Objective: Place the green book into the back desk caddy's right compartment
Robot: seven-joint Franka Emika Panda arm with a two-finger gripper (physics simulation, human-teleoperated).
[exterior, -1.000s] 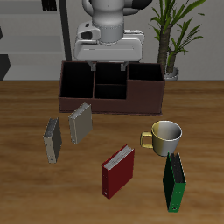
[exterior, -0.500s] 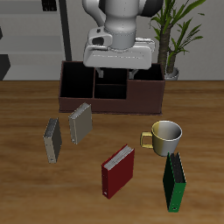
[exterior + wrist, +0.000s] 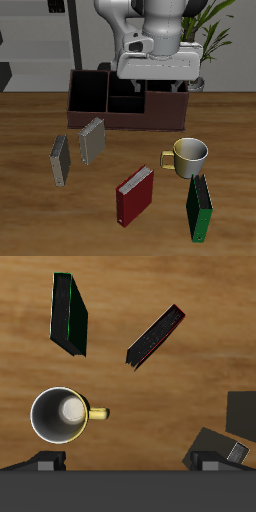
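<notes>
The green book (image 3: 200, 208) stands upright near the table's front edge, close to the yellow mug (image 3: 188, 157). It also shows in the wrist view (image 3: 68, 314). The back desk caddy (image 3: 126, 116) is a wide reddish-brown box at the table's back. My gripper (image 3: 158, 90) hangs open and empty above the caddy's wide end section, far from the book. In the wrist view the gripper (image 3: 130, 463) shows its two fingers wide apart with nothing between them.
A red book (image 3: 134, 195) stands between the green book and two grey books (image 3: 92, 141) (image 3: 60, 160). The mug (image 3: 60, 416) and the red book (image 3: 155, 336) show in the wrist view. A potted plant (image 3: 205, 30) stands behind the caddy.
My gripper has moved sideways along the caddy, from over its middle to over its wide end section, toward the plant. It stays open. The books and the mug have not moved.
</notes>
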